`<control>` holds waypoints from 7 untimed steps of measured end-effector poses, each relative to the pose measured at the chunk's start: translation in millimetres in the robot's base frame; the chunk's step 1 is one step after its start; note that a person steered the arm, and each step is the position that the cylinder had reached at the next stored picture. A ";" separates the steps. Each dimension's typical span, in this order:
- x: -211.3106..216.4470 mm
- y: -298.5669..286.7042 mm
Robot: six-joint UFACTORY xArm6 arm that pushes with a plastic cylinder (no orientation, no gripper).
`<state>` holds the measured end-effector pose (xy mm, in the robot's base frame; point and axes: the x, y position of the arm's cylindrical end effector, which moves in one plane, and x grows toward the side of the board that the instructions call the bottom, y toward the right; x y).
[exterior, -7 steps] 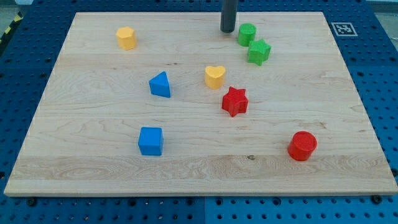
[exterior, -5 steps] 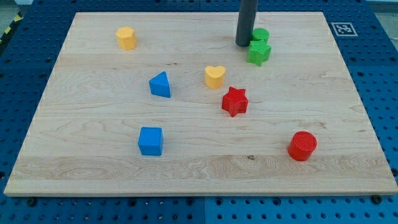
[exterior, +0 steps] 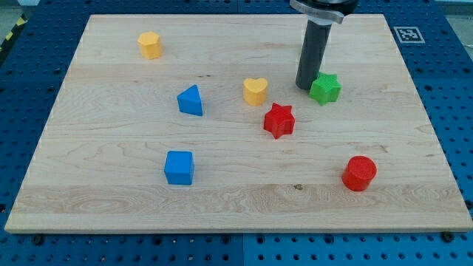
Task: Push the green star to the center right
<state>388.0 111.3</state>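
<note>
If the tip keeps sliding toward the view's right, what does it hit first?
My tip sits right against the left side of the green star block, so that comes first. Beyond the star, the wooden board looks free to its right edge.

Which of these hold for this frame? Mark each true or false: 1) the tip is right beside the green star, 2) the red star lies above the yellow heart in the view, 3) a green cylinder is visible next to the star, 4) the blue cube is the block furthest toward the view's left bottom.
1) True: my tip sits at the left edge of the green star.
2) False: the red star lies below and right of the yellow heart.
3) False: no second green block shows; the rod may hide it.
4) True: the blue cube is there.
</note>
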 end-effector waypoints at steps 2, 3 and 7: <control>34.9 14.0; 53.0 4.6; 18.4 81.5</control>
<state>406.3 192.8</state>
